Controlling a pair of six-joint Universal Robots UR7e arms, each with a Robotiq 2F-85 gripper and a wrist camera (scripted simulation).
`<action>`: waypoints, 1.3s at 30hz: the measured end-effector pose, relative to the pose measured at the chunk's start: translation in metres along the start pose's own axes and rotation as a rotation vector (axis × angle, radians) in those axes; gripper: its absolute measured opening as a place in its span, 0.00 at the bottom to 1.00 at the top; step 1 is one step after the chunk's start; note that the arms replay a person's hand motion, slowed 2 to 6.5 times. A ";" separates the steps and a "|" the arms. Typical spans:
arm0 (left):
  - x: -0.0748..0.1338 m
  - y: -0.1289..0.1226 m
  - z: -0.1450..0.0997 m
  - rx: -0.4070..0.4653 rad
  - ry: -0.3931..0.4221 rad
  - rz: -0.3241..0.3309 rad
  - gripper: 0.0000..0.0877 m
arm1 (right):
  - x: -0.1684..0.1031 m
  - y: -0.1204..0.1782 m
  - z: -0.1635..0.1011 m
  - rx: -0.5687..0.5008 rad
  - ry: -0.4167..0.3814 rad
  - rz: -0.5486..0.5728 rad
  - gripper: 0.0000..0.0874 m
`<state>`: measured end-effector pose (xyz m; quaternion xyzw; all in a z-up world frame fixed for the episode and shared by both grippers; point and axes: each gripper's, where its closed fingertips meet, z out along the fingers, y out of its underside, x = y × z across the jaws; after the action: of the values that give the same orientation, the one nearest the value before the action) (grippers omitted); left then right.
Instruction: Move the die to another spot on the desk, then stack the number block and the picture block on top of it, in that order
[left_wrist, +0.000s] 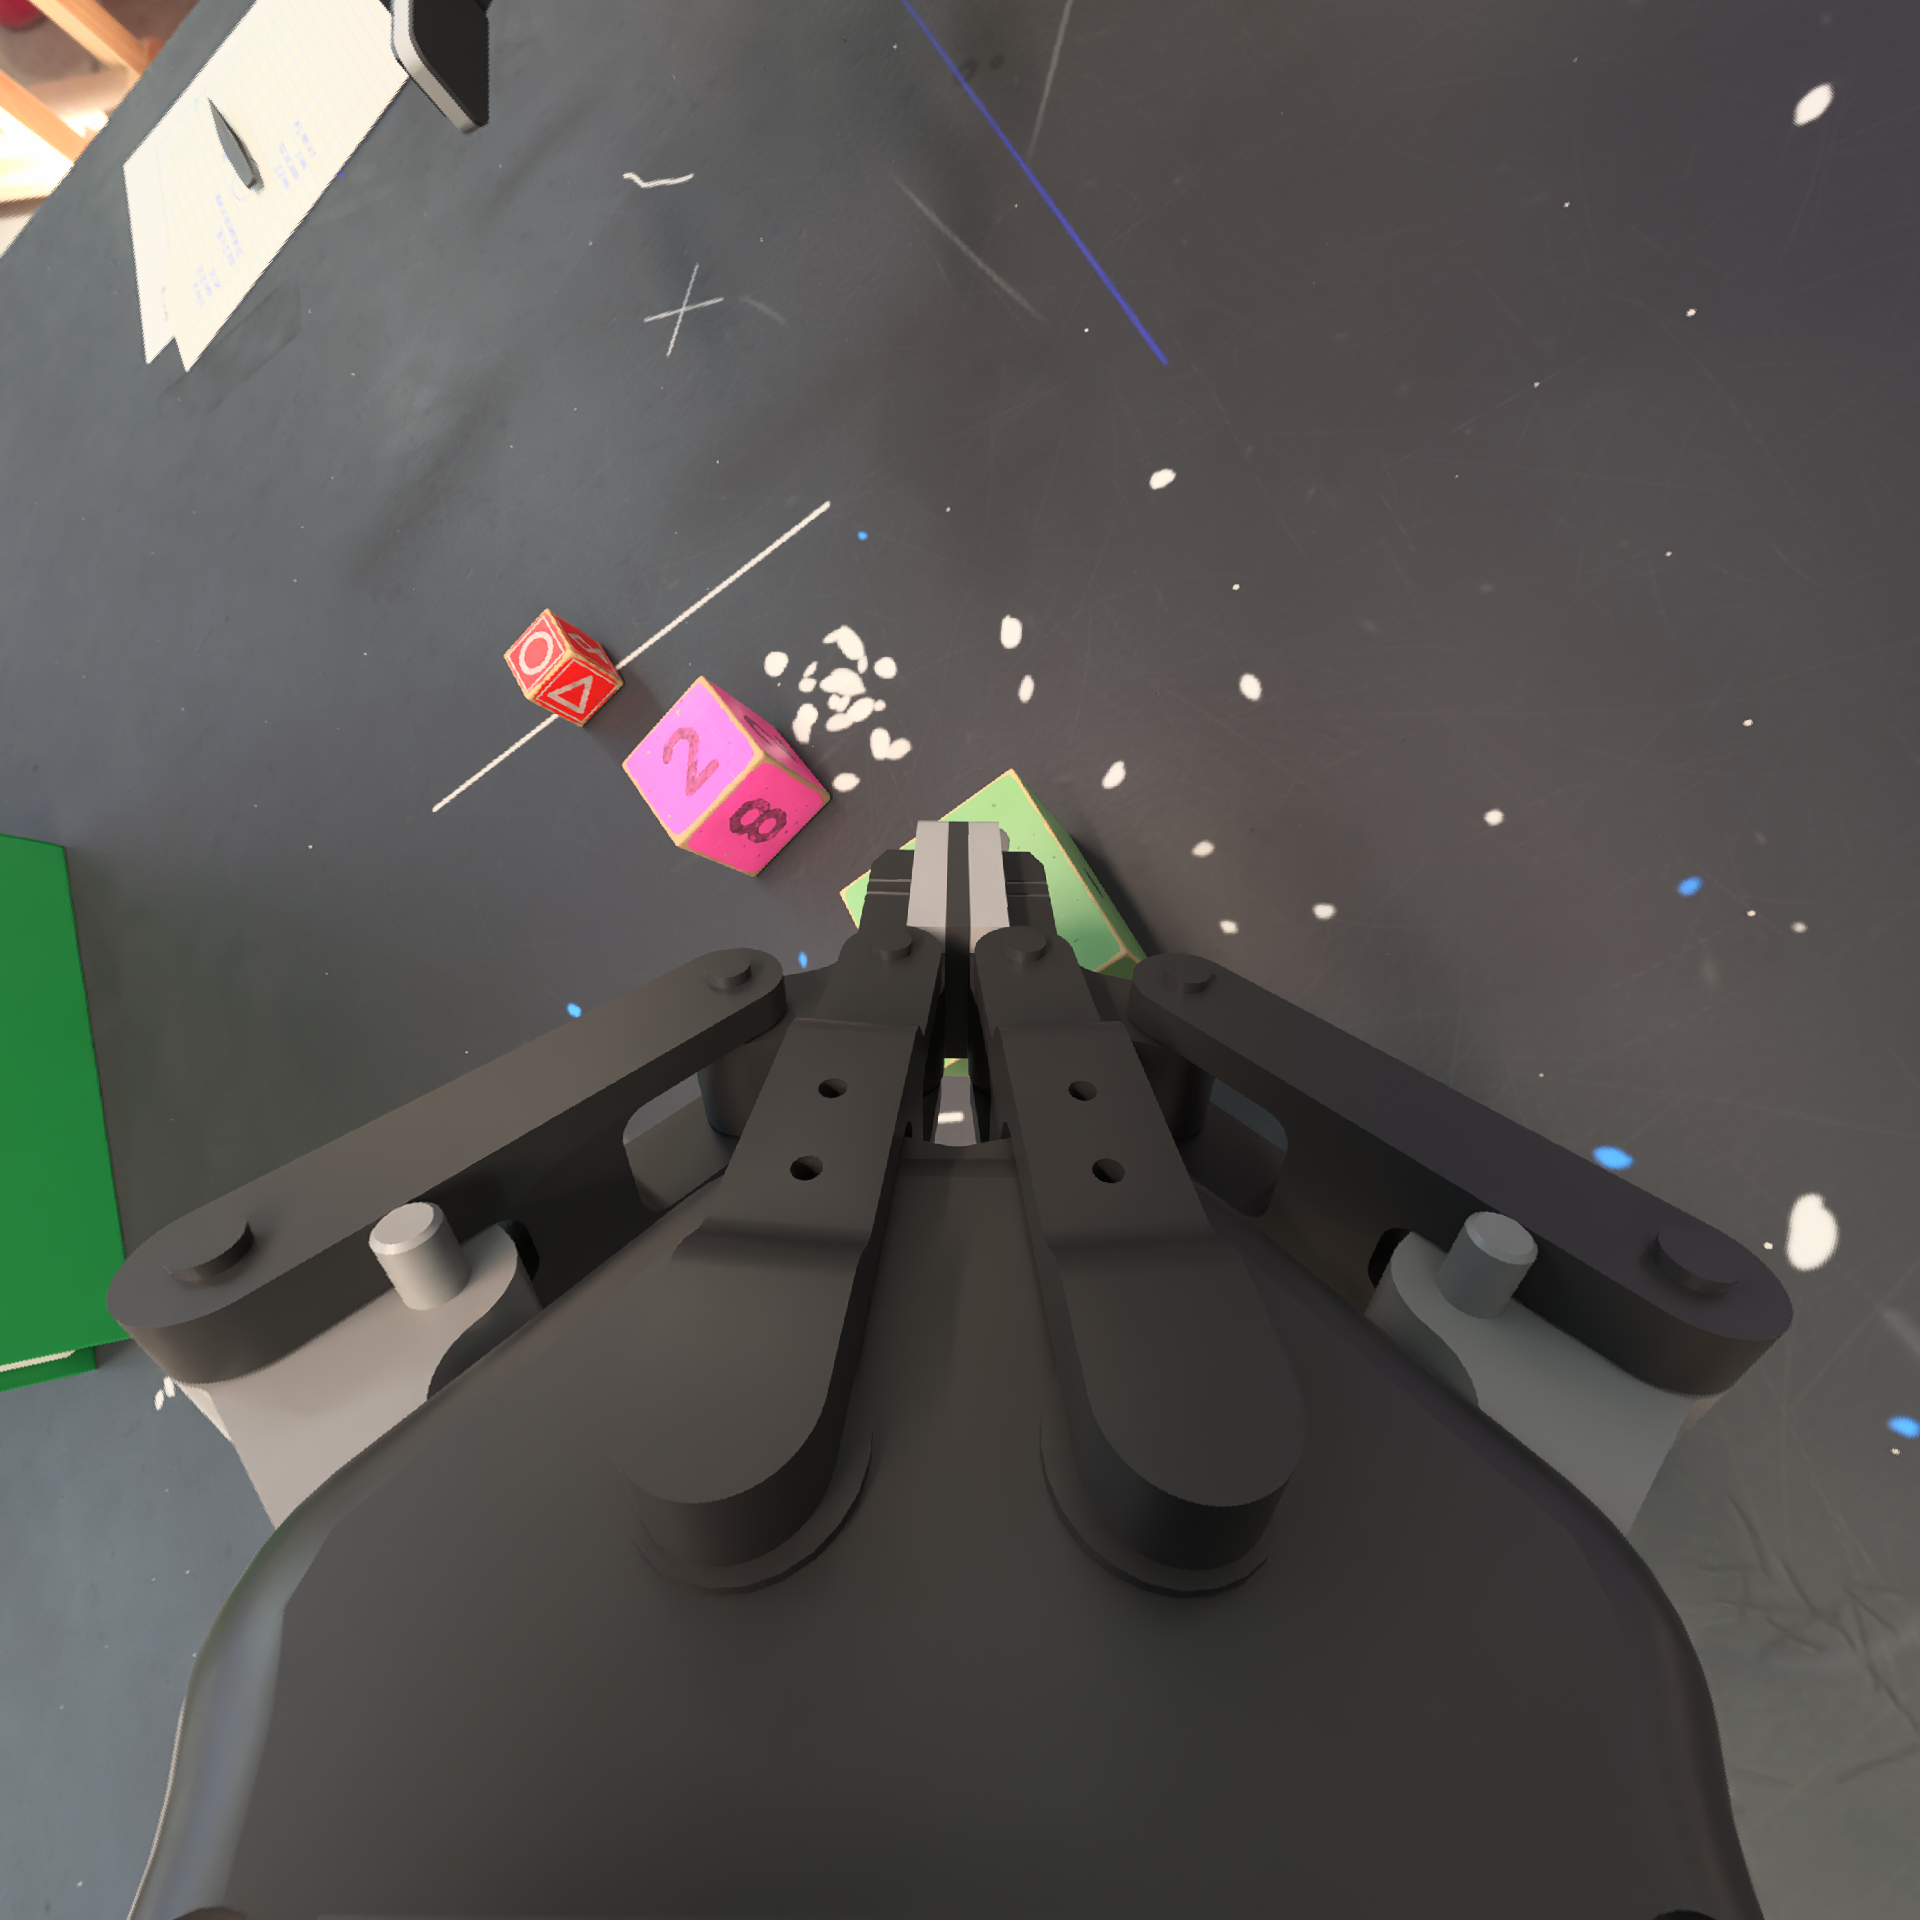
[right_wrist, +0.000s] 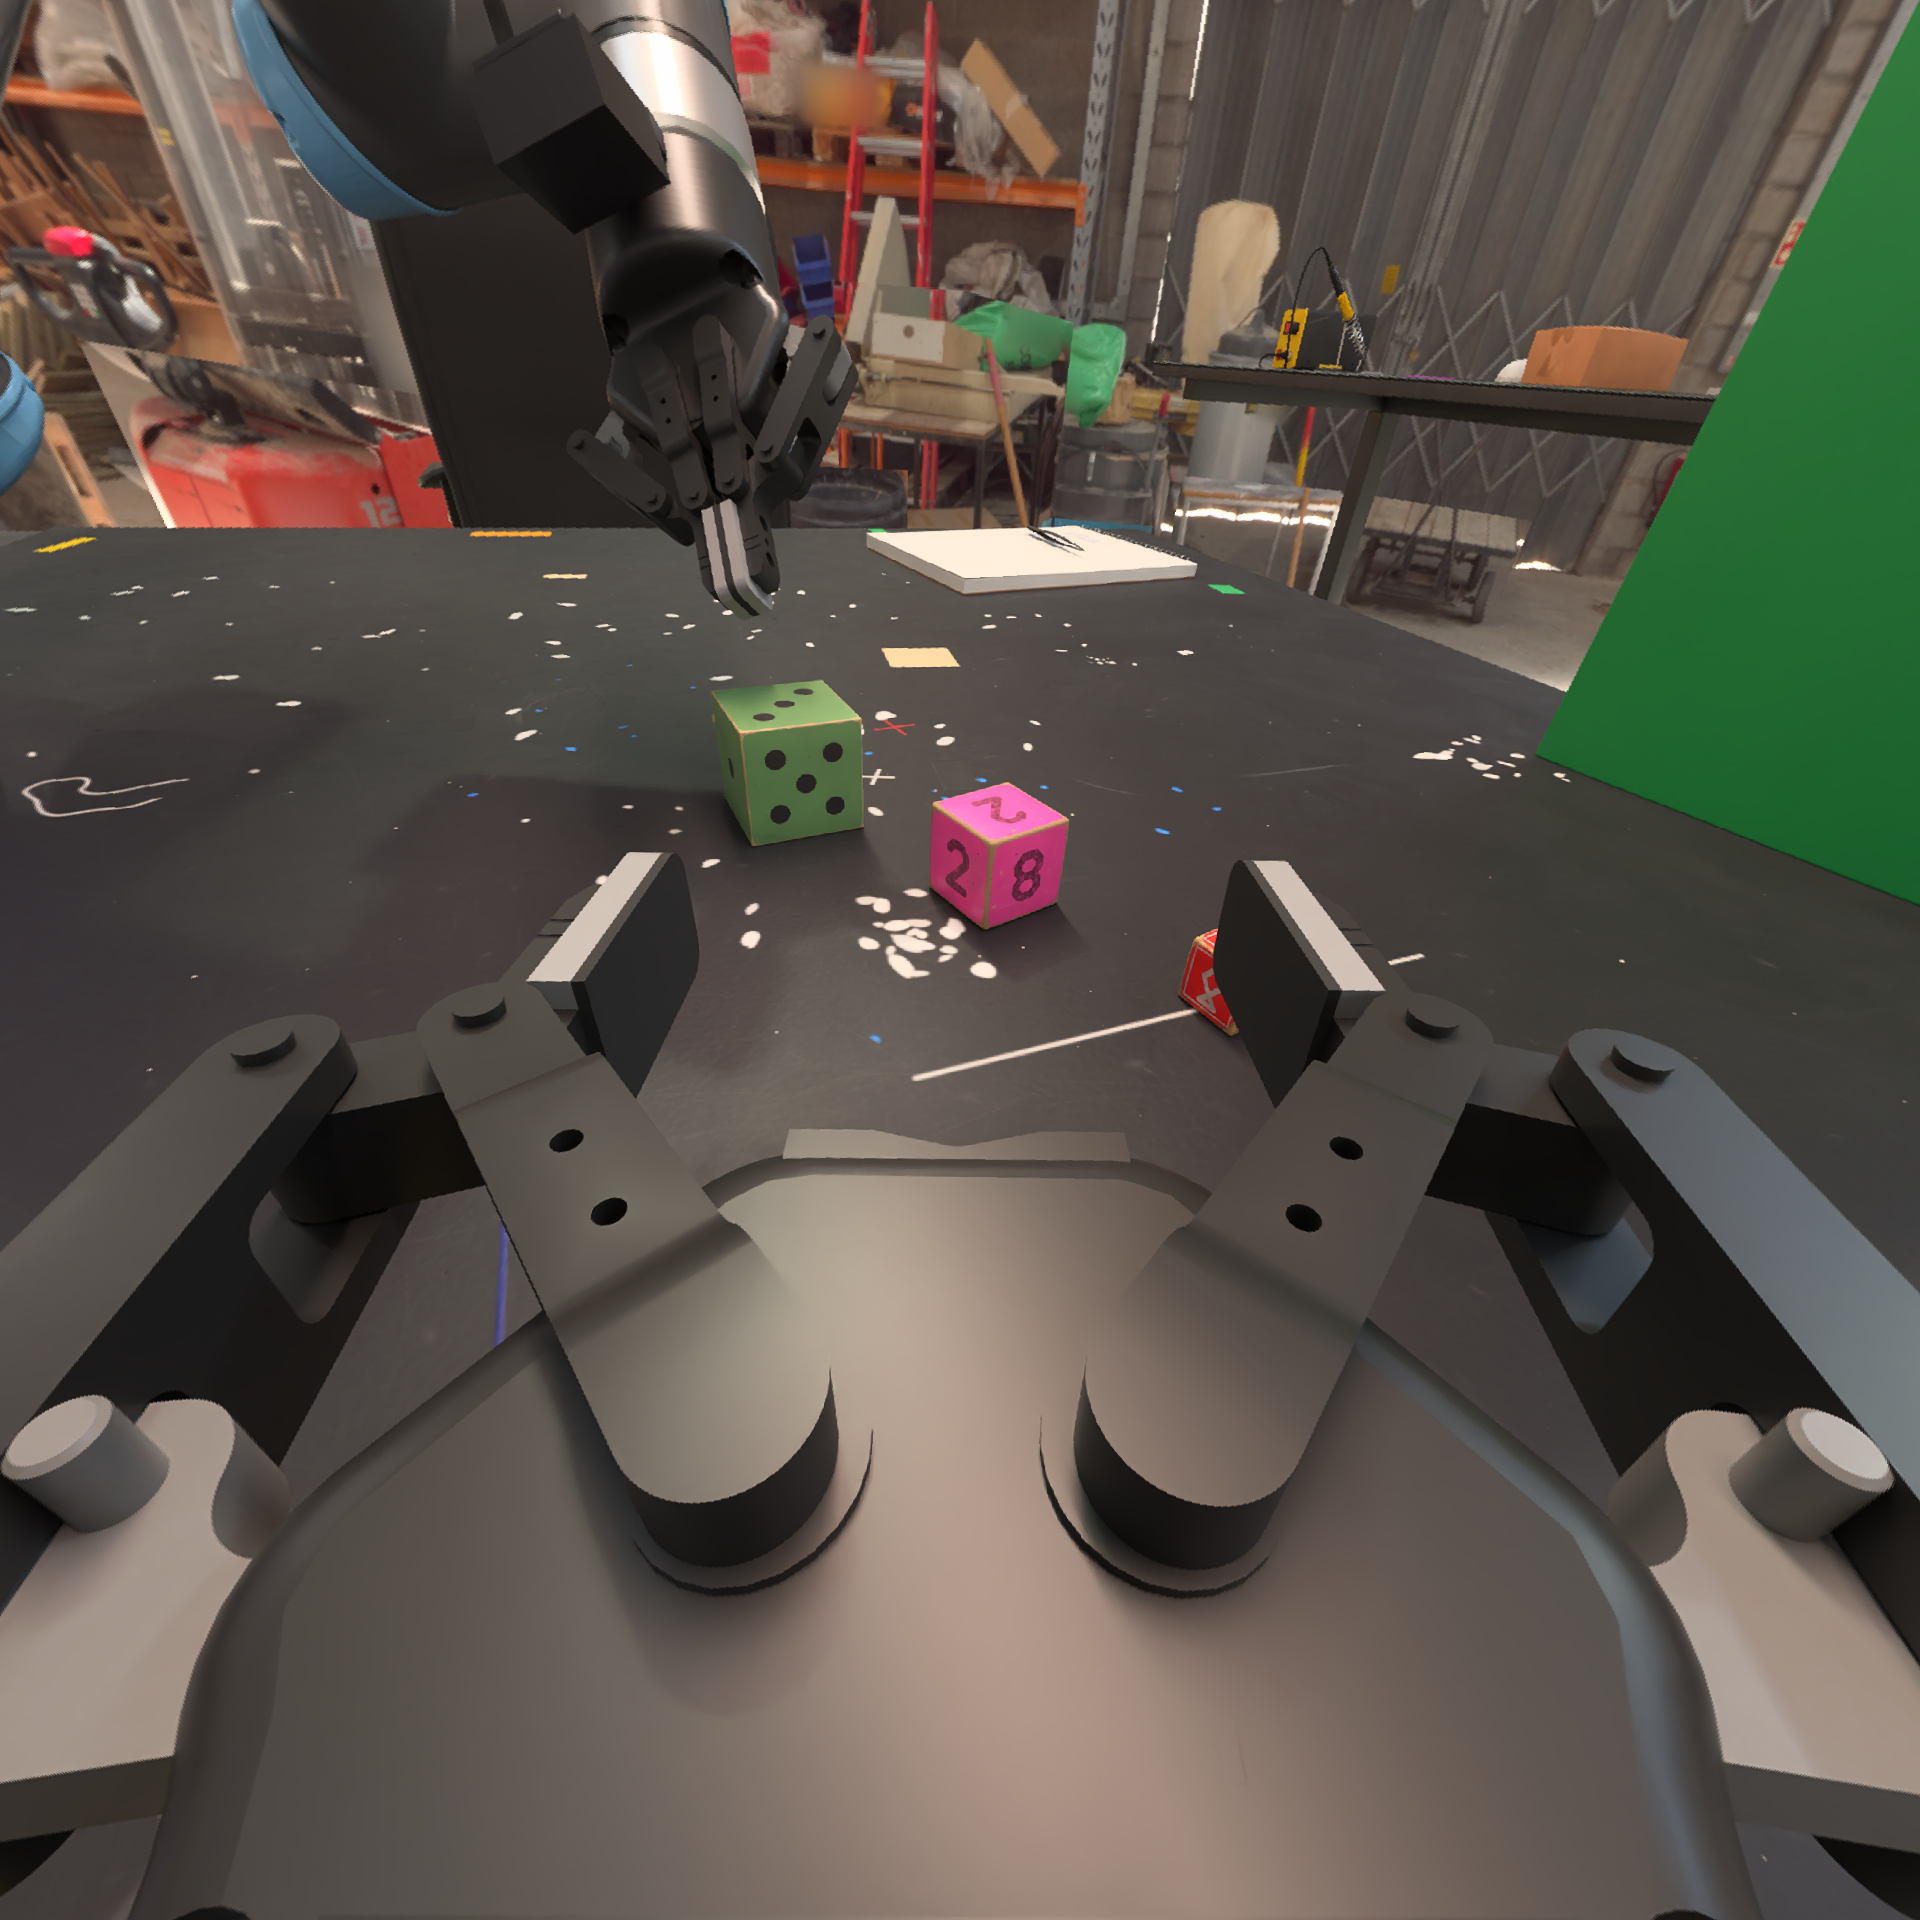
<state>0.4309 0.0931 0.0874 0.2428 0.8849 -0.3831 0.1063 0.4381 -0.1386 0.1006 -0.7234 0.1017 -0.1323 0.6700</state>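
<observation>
A green die (right_wrist: 792, 764) with black pips sits on the dark desk; in the left wrist view the die (left_wrist: 1070, 862) is mostly hidden behind my fingers. A pink number block (right_wrist: 1000, 854) stands to its left in the left wrist view (left_wrist: 724, 775). A small red picture block (left_wrist: 562, 666) lies beyond it; in the right wrist view the red block (right_wrist: 1202, 982) is half hidden by my right finger. My left gripper (left_wrist: 957, 831) is shut and empty, hovering above the die, and also shows in the right wrist view (right_wrist: 740, 592). My right gripper (right_wrist: 961, 883) is open and empty, low over the desk.
A white notepad (right_wrist: 1029, 559) with a dark pen lies at the far edge, also in the left wrist view (left_wrist: 244, 177). A green panel (right_wrist: 1766, 623) stands at the right. Paint flecks and chalk lines mark the desk.
</observation>
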 end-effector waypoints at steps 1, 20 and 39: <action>0.000 0.000 -0.001 0.005 -0.001 -0.003 0.00 | 0.000 0.000 0.000 0.000 0.000 0.000 0.98; 0.008 -0.005 -0.018 0.133 -0.064 -0.109 0.08 | 0.000 0.000 0.000 0.000 0.003 -0.002 0.98; 0.005 0.012 -0.014 0.171 -0.150 -0.332 0.94 | 0.000 0.000 0.000 0.003 0.005 -0.006 0.98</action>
<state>0.4326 0.1121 0.0878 0.0724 0.8666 -0.4862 0.0864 0.4380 -0.1388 0.1010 -0.7224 0.1010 -0.1363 0.6704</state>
